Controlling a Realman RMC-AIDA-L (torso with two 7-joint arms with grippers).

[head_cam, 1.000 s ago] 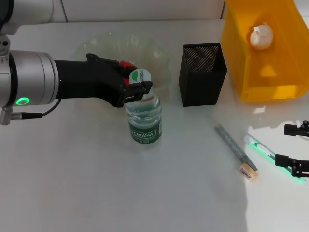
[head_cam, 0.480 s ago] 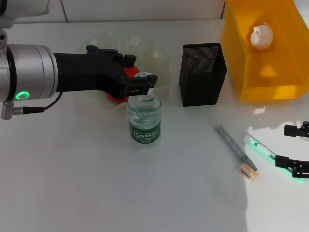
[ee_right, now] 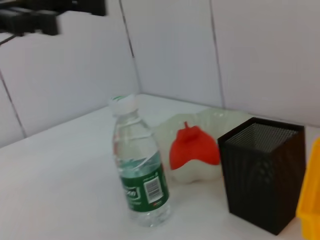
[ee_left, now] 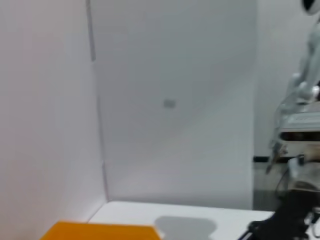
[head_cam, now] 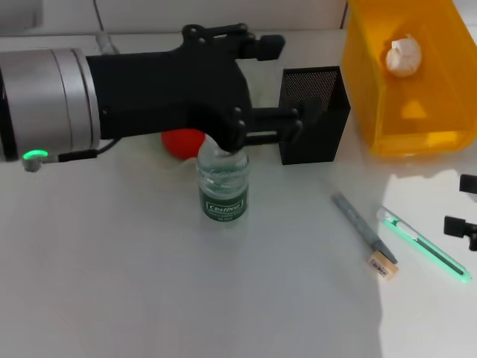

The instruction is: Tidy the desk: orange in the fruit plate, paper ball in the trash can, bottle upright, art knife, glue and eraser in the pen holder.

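Note:
The bottle [head_cam: 222, 190] stands upright on the desk, free of any grip; it also shows in the right wrist view [ee_right: 141, 175]. My left gripper [head_cam: 287, 78] is open and empty, raised above and just behind the bottle. The orange [head_cam: 182, 142] lies in the fruit plate [ee_right: 220, 117], which my left arm mostly hides in the head view. The paper ball [head_cam: 403, 56] is in the yellow trash can [head_cam: 417, 112]. The black pen holder [head_cam: 317, 138] stands between plate and can. A grey art knife [head_cam: 360, 221], a green glue stick [head_cam: 423, 245] and the eraser [head_cam: 381, 265] lie on the desk near my open right gripper [head_cam: 465, 205].
The orange [ee_right: 192, 147], pen holder [ee_right: 262, 175] and a corner of the trash can [ee_right: 310, 205] show in the right wrist view. The left wrist view shows a white wall and the can's rim [ee_left: 100, 231]. White desk in front of the bottle.
My left gripper has let go of the bottle's cap, opened and risen up and to the right. The bottle stays upright. My right gripper has drawn slightly towards the right edge.

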